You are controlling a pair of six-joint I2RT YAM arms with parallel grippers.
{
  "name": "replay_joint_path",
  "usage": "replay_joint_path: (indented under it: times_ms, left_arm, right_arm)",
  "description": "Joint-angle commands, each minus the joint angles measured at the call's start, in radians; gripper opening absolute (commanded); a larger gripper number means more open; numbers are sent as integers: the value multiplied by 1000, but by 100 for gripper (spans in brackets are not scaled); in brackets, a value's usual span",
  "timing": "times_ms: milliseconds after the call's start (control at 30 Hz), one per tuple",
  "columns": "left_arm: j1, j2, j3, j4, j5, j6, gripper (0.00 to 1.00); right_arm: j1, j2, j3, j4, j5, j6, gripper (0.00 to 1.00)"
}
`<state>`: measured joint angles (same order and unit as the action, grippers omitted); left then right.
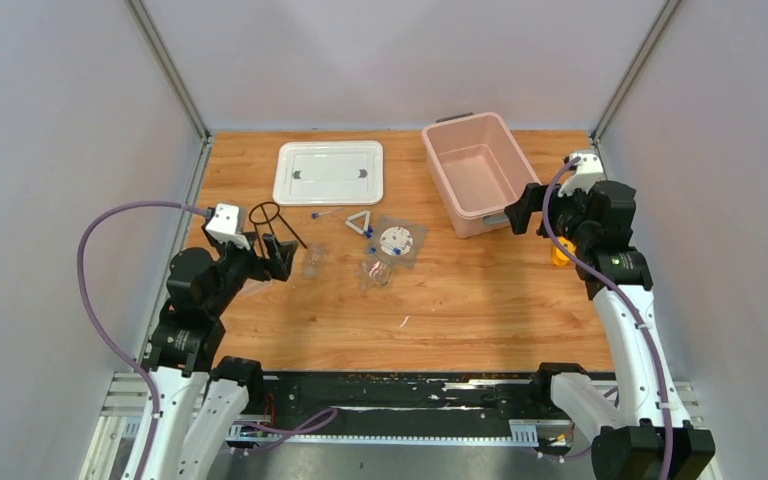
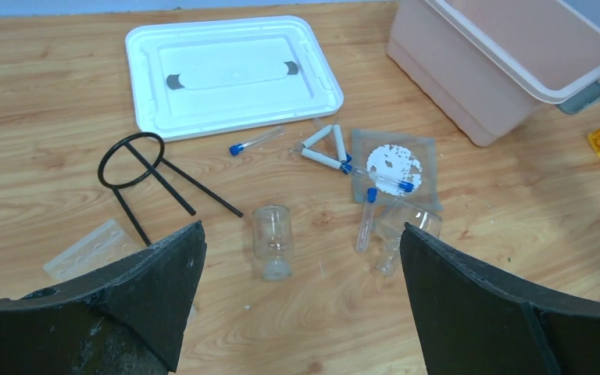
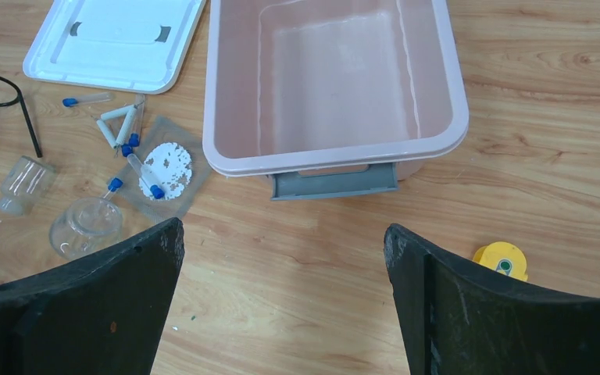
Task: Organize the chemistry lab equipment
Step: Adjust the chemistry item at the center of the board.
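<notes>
Poised with left gripper [image 2: 301,230] and right gripper [image 3: 283,228] spread wide, holding nothing, above tripod [image 2: 201,187], triangle [image 2: 322,159], tubes [image 2: 366,223] and bags [image 2: 394,160] strewn mid-tabletop beside bare bin [image 3: 336,162], all sorting yet to do.

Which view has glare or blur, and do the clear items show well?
Top external: even light, the clear bottle nearly vanishes against the wood. Left wrist: sharp, white lid bright but not washed out. Right wrist: sharp, soft sheen inside the pink bin.
</notes>
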<state>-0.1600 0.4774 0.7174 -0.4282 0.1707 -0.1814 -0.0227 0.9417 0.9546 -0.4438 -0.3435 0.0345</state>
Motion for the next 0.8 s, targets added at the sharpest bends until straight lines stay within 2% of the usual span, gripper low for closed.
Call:
replay_joint_path:
  times_ms: [0,367,600,667,767]
  left_arm:
    - [4,17,14,69,90,-41,100]
    - [4,65,-44,180,247,-202,100]
    - [4,137,-57,203,307,-296,100]
    - [1,149,-60,210,317,-309,100]
    - [-18,150,-62,209,296,-306,100]
  right_arm:
    - [1,-28,38,35,-16,40,100]
    - [3,-106,-60,111,-111,-24,100]
    - [2,-133,-138,125,-465,-257,99]
    - [2,-131,-132,83,-523,-345,99]
    - [2,-122,-120,44,-540,-383,99]
